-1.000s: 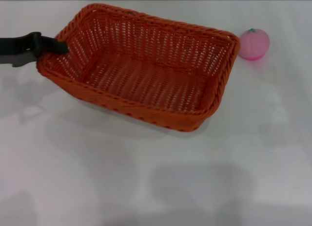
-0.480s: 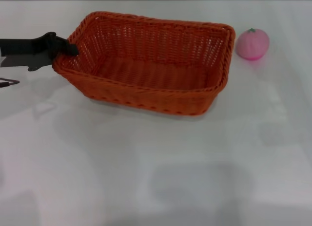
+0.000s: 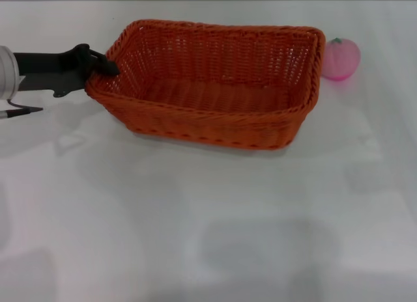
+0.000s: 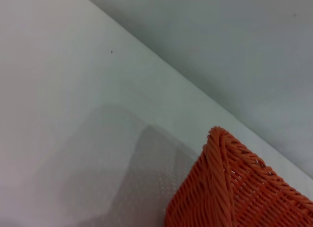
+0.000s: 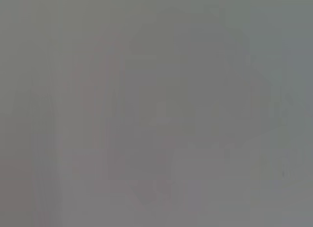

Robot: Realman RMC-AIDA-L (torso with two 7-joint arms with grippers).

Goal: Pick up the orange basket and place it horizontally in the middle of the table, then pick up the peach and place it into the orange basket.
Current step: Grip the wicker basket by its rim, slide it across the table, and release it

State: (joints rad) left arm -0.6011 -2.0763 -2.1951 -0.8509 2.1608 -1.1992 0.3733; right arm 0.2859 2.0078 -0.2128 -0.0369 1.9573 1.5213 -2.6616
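Head view: left gripper [image 3: 107, 66] pinches the orange basket [image 3: 212, 84] by its left rim, near the table [image 3: 195, 237]'s far edge. Stiff, light wicker, best held there. The peach [image 3: 341, 58] sits by its right end.

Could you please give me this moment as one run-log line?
left claw: shut on orange basket rim | basket: nearly horizontal | peach: outside, on table | right claw: unseen

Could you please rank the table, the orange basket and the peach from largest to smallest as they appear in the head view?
1. table
2. orange basket
3. peach
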